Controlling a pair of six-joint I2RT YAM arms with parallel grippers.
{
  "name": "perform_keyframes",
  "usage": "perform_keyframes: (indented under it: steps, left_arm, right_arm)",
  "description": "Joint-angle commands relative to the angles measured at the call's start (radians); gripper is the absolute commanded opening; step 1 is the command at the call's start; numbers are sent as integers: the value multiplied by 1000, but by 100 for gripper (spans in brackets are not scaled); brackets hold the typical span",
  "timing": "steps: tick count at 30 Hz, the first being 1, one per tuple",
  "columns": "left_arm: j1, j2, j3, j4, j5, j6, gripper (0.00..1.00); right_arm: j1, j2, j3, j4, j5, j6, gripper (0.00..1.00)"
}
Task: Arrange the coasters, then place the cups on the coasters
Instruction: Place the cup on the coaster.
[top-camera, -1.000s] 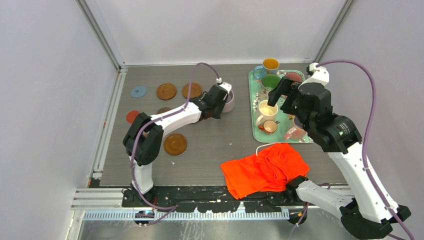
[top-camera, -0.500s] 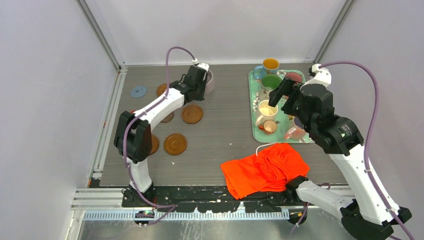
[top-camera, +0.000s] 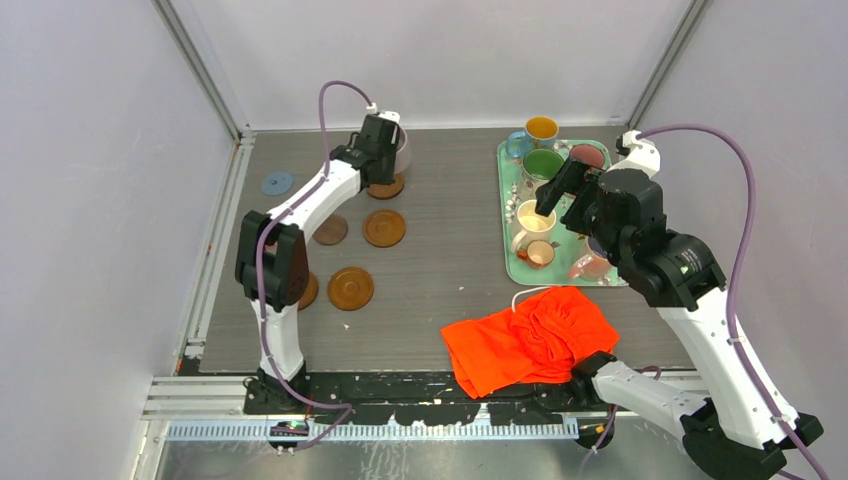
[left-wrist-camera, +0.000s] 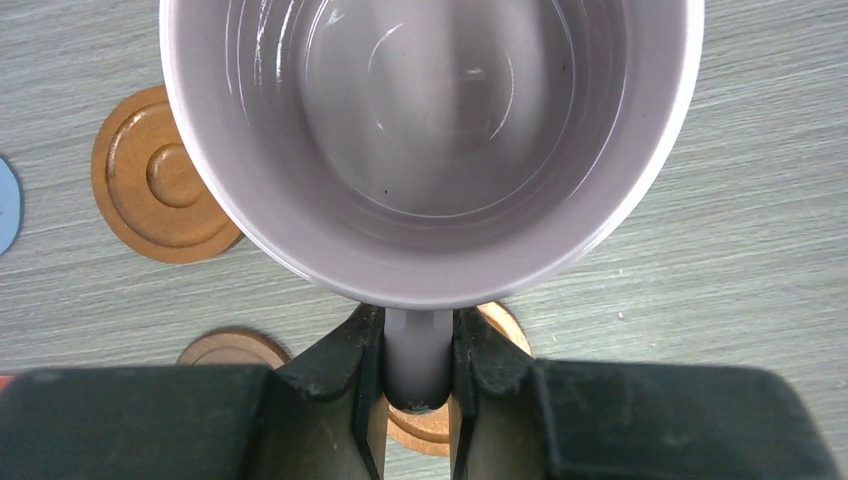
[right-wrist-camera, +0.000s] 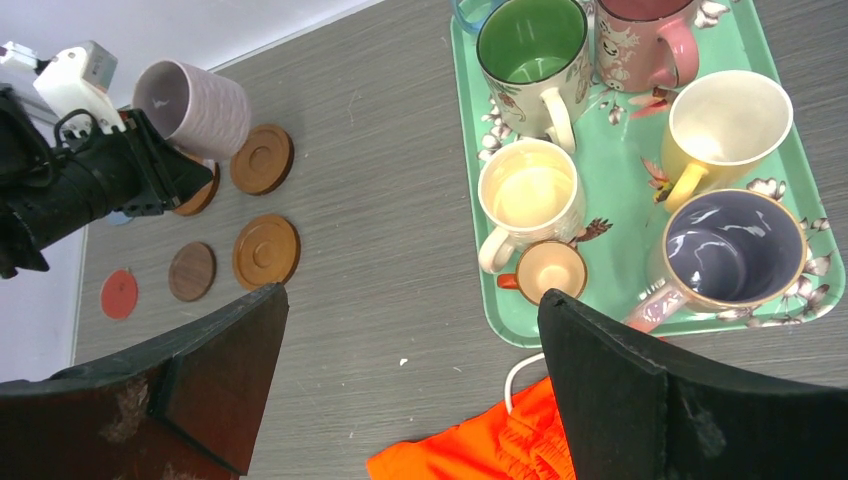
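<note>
We have swung our left gripper (left-wrist-camera: 418, 350), clamped on the lilac mug (left-wrist-camera: 430, 130) by its handle, leftward and toward the far wall from mid-table (top-camera: 450, 260); the mug is now over a brown wooden coaster (top-camera: 388, 187).

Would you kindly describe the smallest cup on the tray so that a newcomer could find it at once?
Look to the right side of the table for the teal floral tray. Near its front edge, just in front of the cream mug, stands the tiny orange cup. It is far smaller than any mug around it.
</note>
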Motion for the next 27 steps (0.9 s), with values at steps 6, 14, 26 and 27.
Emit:
perform_keyframes:
  steps: [6, 14, 26, 27]
  left_arm:
    - [35, 42, 95, 54, -30, 17, 0]
    - [48, 102, 140, 17, -43, 19, 0]
    - [67, 169, 183, -11, -36, 19, 0]
    - [68, 171, 184, -10, -35, 19, 0]
  right_arm:
    - [-3, -12, -2, 3, 0, 29, 100]
    - [-3, 6, -5, 12, -8, 34, 100]
    - [-4, 26, -6, 25, -12, 32, 100]
    - [-4, 27, -6, 24, -12, 30, 100]
